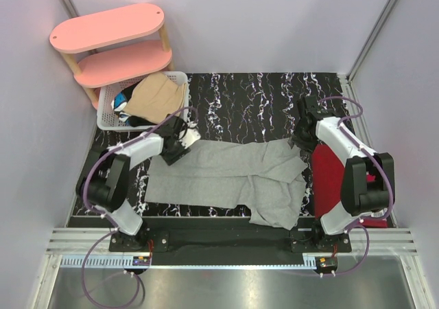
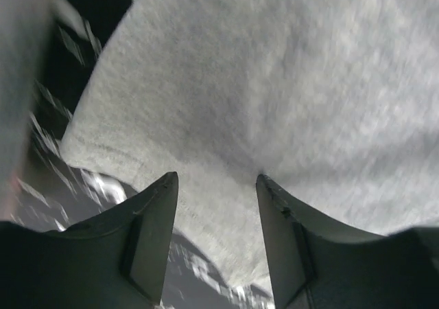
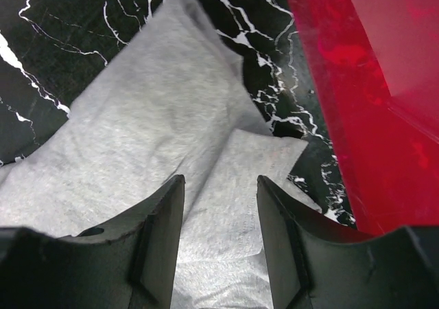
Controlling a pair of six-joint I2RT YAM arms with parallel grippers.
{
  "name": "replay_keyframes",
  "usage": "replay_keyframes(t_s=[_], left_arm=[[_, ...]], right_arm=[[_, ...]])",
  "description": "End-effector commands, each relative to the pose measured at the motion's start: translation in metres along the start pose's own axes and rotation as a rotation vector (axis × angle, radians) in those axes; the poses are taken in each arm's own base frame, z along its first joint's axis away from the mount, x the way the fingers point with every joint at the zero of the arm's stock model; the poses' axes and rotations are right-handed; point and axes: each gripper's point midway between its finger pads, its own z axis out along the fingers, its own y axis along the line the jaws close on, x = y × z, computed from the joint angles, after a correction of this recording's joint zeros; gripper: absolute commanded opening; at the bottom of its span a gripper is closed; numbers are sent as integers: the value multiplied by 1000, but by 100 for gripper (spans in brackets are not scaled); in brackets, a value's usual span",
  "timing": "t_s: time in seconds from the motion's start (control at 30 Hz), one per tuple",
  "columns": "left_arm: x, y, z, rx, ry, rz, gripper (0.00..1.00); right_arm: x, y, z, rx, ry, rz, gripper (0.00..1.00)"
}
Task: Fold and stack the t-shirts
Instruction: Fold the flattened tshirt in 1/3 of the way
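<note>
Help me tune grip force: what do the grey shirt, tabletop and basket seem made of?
Grey t-shirt: soft matte heathered knit, probably cotton jersey; speckled fuzzy surface, stitched hem. Tabletop: black with white veins, slight sheen; marble or a printed laminate, can't tell. Basket: white moulded plastic, judging by its lattice walls.

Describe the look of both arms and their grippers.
Both arms have white shells over black joints: the left arm and the right arm. Thin purple cables loop along each, down to the bases. The left gripper and right gripper carry matte black, tapered fingers.
</note>
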Motion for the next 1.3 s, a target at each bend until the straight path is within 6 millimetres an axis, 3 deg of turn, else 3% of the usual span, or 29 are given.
replay_keyframes(t_s=[0.0,0.03,0.23,0.43,0.67,0.8,0.93,1.03,1.17,1.2,1.23,1.27], left_arm=[[31,-2,-30,-18,32,6,54],[43,-7,-29,-10,49,7,54],[64,-6,-29,-45,83,-3,54],[85,9,-24,-77,118,-41,52],[111,6,-21,-58,134,-105,51],[144,1,-19,-64,149,-148,50],[174,5,-22,-73,189,-207,49],[181,11,-29,-102,199,-204,49],[170,21,-47,-115,167,-218,49],[156,30,-54,-115,120,-232,49],[153,25,-61,-80,119,-256,49],[137,40,-74,-98,70,-272,49]], right_arm=[[1,14,12,-50,29,13,53],[2,17,14,-61,36,12,53],[22,39,29,-159,159,-14,52],[20,40,44,-129,167,-42,52],[28,34,63,-84,204,-47,52],[29,28,70,-51,198,-60,52],[26,37,73,-77,202,-57,52],[27,55,72,-154,245,-57,51],[22,69,67,-197,248,-73,50],[20,71,64,-206,247,-74,50],[18,75,59,-221,245,-73,50],[17,76,56,-228,243,-73,51]])
